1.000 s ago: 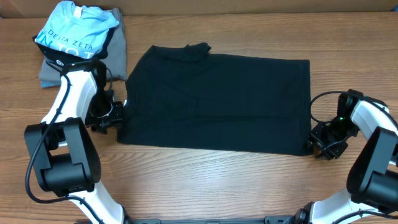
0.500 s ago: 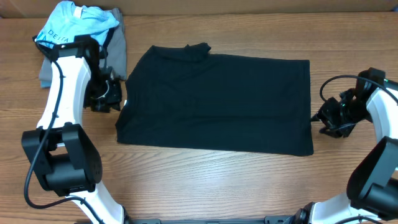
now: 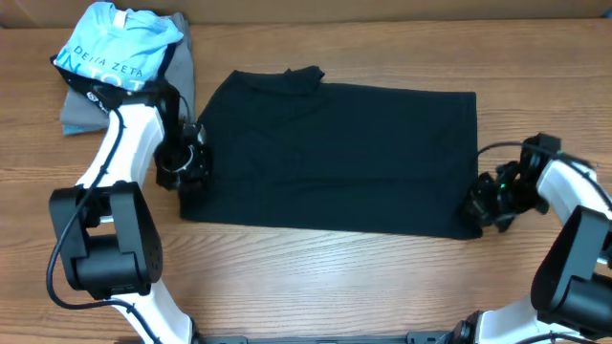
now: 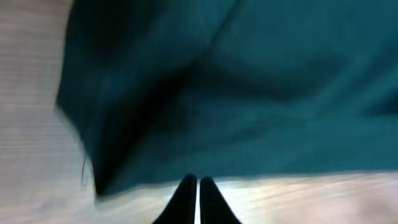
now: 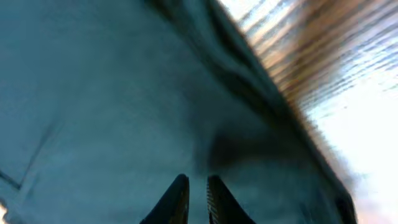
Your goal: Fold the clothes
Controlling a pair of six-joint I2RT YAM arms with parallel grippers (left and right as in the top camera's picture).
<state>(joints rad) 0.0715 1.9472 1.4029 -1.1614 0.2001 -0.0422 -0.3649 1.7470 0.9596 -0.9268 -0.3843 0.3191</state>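
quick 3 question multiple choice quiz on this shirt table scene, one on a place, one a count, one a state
1. The light blue shirt lies:
A. on the grey shirt
B. on the floor
C. in a box

2. Shirts on the table:
A. one
B. three
C. six

3. The left end effector is:
A. wide open
B. shut
C. out of view

Answers:
1. A, since the overhead view shows the blue cloth resting on top of the grey one.
2. B, counting the blue one, the grey one and the black shirt spread flat.
3. B, as the left wrist view shows its tips pressed together at the cloth's edge.
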